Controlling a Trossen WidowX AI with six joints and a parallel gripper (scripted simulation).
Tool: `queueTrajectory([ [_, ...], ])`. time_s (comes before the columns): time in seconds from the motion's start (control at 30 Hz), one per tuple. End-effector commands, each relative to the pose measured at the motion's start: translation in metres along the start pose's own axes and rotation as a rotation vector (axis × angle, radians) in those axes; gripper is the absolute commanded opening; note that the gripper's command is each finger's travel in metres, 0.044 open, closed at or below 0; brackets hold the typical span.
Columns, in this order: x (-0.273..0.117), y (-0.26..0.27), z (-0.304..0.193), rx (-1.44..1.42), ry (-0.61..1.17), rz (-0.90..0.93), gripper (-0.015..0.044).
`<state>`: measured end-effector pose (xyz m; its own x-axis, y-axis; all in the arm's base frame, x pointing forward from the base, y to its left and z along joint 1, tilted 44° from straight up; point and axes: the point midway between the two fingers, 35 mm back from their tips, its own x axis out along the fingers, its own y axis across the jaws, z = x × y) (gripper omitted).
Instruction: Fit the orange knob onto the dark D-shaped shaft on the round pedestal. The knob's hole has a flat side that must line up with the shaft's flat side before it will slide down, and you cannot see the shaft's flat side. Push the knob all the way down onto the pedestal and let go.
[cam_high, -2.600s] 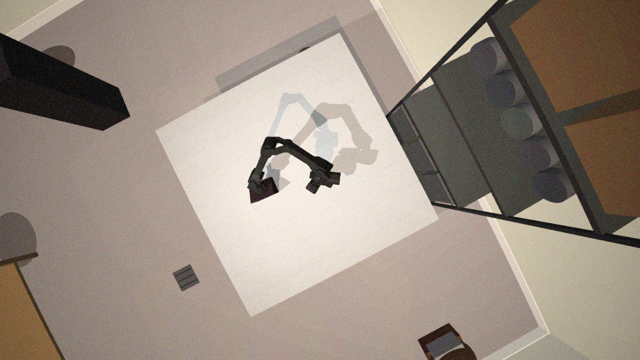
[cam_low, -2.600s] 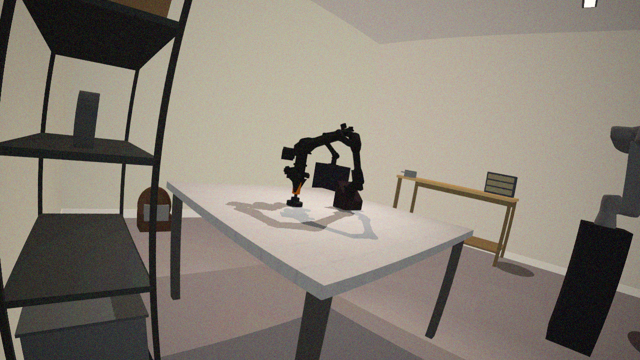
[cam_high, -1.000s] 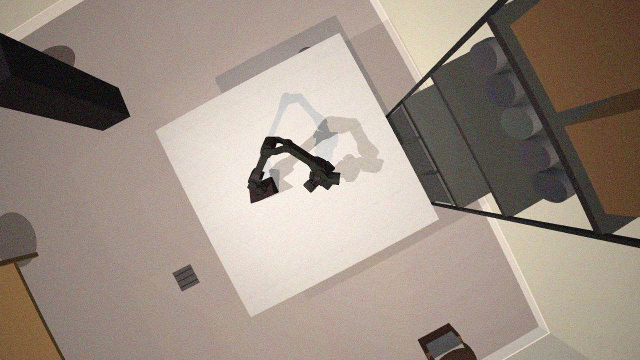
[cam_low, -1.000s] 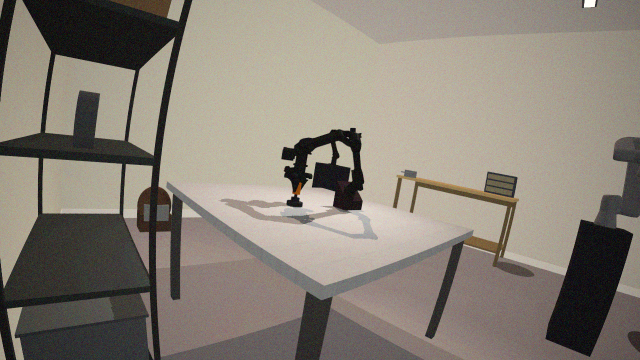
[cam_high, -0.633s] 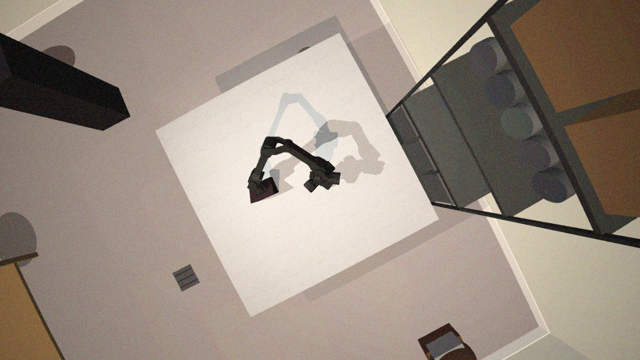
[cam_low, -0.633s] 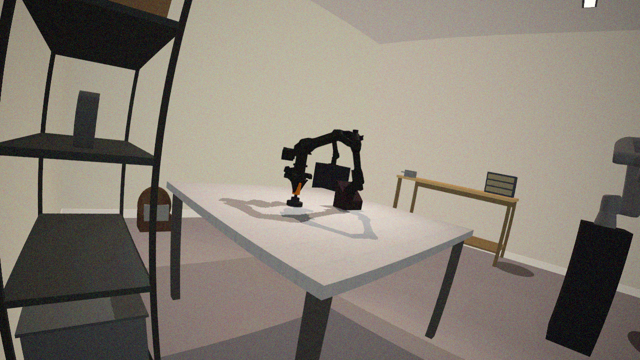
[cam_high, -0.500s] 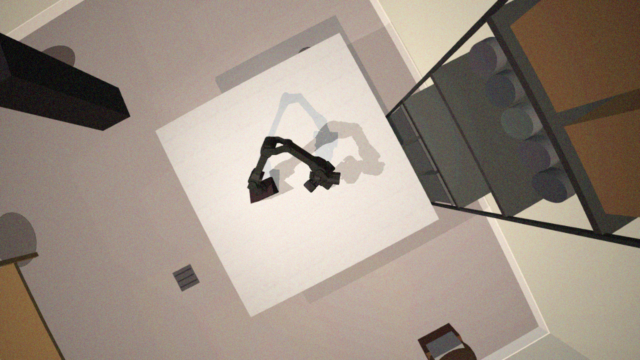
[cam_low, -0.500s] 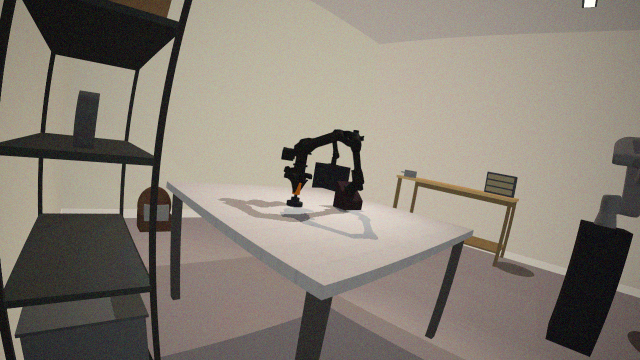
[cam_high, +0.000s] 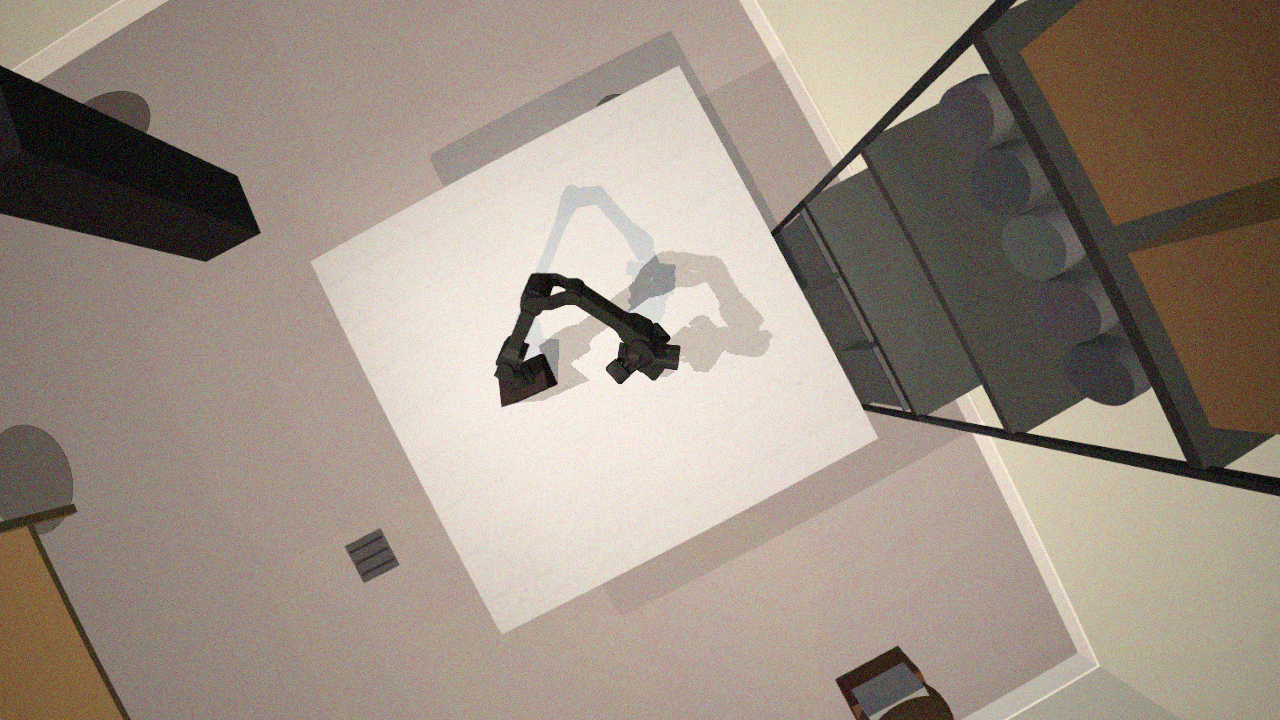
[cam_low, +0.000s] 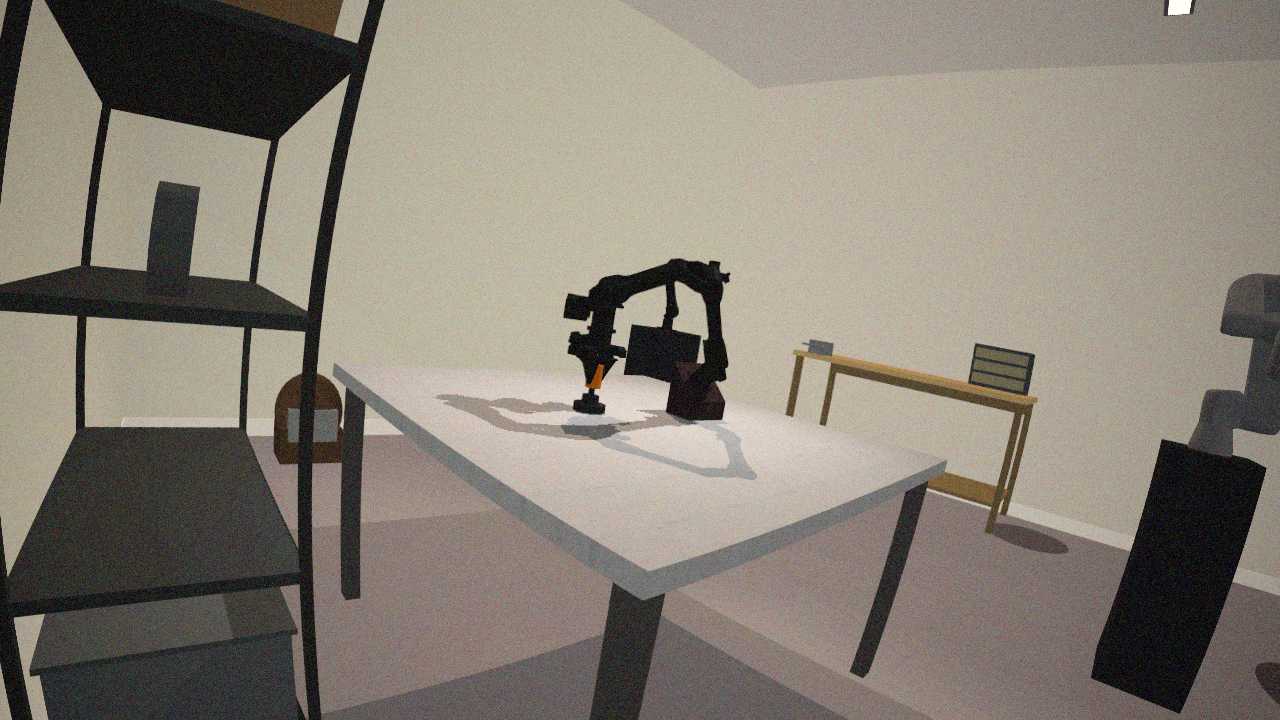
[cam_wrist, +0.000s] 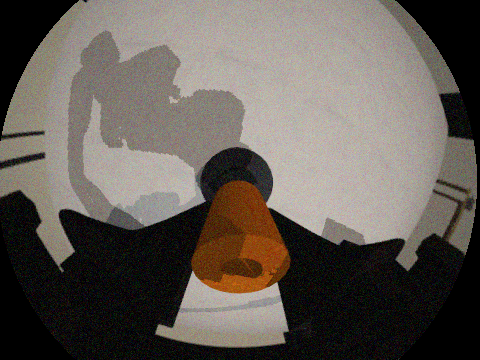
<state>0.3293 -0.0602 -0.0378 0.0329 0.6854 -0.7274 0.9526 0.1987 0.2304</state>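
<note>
The orange knob (cam_low: 596, 377) (cam_wrist: 235, 215) is tapered and upright between the black fingers. My gripper (cam_low: 594, 379) (cam_wrist: 238, 210) is shut on it, pointing down. The round dark pedestal (cam_low: 588, 406) (cam_wrist: 260, 170) stands on the table below the knob. In the exterior view a short dark length of shaft (cam_low: 590, 392) shows between the knob's lower end and the pedestal, so the knob is above the pedestal. How far the shaft is inside the knob is hidden. In the top view the arm covers the knob and pedestal.
The arm's dark red base (cam_high: 526, 386) (cam_low: 695, 400) stands on the pale table (cam_high: 626, 501) (cam_low: 698, 519). Shadows of the arm fall across the table. A dark shelf rack (cam_high: 930, 295) (cam_low: 152, 510) stands beyond one table edge.
</note>
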Motion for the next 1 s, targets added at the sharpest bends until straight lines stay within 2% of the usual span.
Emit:
queueTrajectory([
  [0.0,-0.0016,0.0007,0.0016,0.124,-0.002,0.002,0.0],
  [0.97,0.0033,0.0009,0.0009,0.165,-0.002,0.002,0.0],
])
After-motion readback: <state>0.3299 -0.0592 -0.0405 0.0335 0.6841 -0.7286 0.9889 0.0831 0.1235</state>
